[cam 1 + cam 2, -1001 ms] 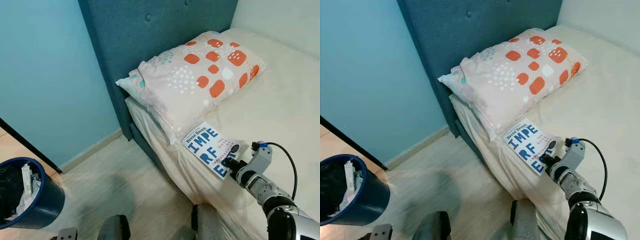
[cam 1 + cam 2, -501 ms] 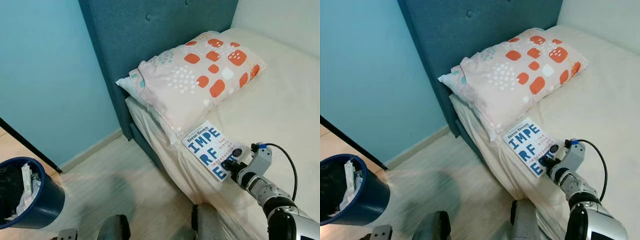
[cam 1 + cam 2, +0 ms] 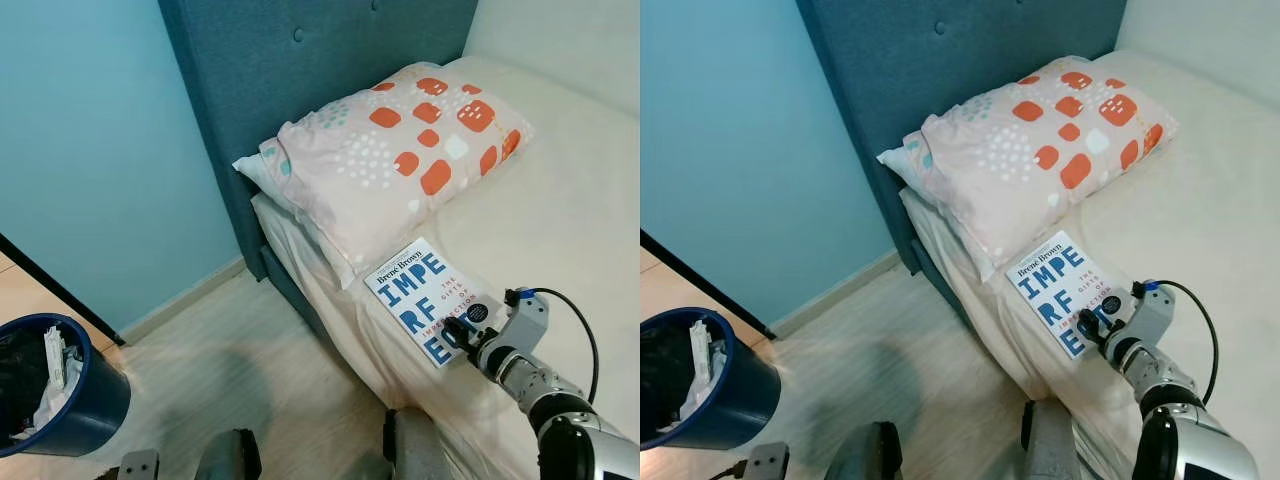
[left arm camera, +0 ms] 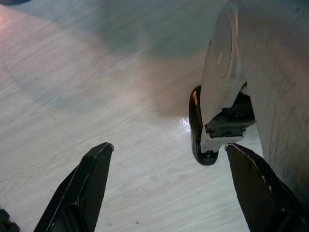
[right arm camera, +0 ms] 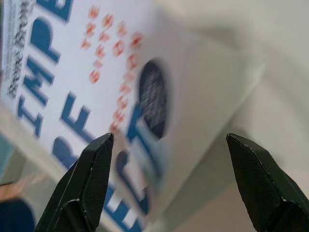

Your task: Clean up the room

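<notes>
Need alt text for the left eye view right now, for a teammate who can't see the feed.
The right claw sits at the near corner of a white book with blue lettering, lying on a cream bed below a pink pillow with orange patches. A dark blue bin stands on the wood floor by the blue wall.

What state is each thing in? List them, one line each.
book: lying flat, cover up, at the bed's edge, not gripped.
right gripper: open, at the book's near corner.
left gripper: open, above the floor.
pillow: lying against the headboard.
bin: upright on the floor, holding crumpled trash.
</notes>
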Controlling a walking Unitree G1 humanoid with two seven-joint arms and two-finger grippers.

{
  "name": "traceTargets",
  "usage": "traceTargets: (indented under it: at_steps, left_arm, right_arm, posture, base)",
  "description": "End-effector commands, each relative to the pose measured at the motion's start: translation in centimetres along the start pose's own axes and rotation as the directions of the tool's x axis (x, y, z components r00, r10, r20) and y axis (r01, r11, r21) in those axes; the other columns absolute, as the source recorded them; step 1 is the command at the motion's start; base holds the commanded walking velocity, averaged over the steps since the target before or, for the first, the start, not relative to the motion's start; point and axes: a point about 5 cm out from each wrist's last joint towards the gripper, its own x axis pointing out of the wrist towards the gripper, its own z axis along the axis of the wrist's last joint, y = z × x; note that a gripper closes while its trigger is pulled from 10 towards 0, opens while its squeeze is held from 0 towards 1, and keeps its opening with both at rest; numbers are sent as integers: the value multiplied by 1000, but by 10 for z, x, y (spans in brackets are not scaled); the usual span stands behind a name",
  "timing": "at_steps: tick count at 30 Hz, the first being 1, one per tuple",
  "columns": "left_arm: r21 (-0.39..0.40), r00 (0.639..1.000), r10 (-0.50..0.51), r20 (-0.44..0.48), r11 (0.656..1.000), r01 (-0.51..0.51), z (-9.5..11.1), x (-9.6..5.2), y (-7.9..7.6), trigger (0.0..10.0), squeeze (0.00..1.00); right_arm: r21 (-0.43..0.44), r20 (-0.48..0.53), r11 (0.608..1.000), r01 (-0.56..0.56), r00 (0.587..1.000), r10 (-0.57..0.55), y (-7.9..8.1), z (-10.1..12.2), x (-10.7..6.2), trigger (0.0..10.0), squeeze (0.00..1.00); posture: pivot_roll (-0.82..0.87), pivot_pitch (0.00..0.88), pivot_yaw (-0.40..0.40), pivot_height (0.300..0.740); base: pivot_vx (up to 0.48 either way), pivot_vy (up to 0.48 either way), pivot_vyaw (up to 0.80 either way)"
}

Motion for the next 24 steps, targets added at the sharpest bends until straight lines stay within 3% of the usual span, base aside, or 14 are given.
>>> traceTargets:
  at_steps: [1, 7, 8, 9, 10, 14, 16, 19, 24]
  left_arm:
    - [-17, 999, -9, -39, 1000, 8, -9, 0, -5, 10000, 0]
    - [-20, 999, -15, -29, 1000, 14, -1, 3, -10, 10000, 0]
    - [-21, 1000, -16, -26, 1000, 15, 2, 4, -12, 10000, 0]
    - [-22, 1000, -17, -24, 1000, 16, 3, 4, -12, 10000, 0]
    - [-26, 1000, -18, -23, 1000, 18, 5, 5, -13, 10000, 0]
    - [-33, 999, -24, -22, 999, 23, 6, 5, -13, 10000, 0]
    - [-35, 999, 3, -39, 999, -4, 4, 5, -11, 10000, 0]
    - [-17, 999, 22, -49, 1000, -23, 4, 5, -9, 10000, 0]
    - [7, 994, 75, -77, 997, -74, 3, 5, -6, 10000, 0]
  right_arm:
    - [-12, 16, 1000, 28, 999, -28, -3, 4, 0, 10000, 1000]
    - [16, 62, 1000, 7, 998, -8, 6, 12, 2, 10000, 1000]
    - [38, 85, 999, 3, 996, -7, 9, 13, 2, 10000, 816]
    - [51, 99, 999, 3, 995, -8, 10, 14, 3, 10000, 816]
    - [60, 126, 998, -6, 992, -2, 12, 16, 3, 10000, 0]
    - [48, 171, 999, -9, 985, 0, 16, 16, 3, 10000, 0]
    - [46, 219, 997, -55, 975, 44, 27, 1, 4, 10000, 0]
    - [39, 219, 997, -62, 974, 52, 30, -7, 4, 10000, 0]
    - [-81, 187, 996, -36, 981, 51, 34, -31, 3, 10000, 0]
  posture:
    - [-35, 178, 33, 602]
    - [-49, 137, 34, 602]
    - [-50, 128, 34, 602]
    - [-50, 125, 34, 602]
    - [-55, 113, 33, 602]
    - [-64, 104, 33, 602]
    - [-75, 89, 31, 612]
    - [-79, 77, 30, 622]
    - [-94, 56, 36, 642]
  base:
    - [0, 0, 0]
    - [0, 0, 0]
    - [0, 0, 0]
    - [0, 0, 0]
    - [0, 0, 0]
    - [0, 0, 0]
    - [0, 0, 0]
    - [0, 0, 0]
    - [-96, 0, 0]
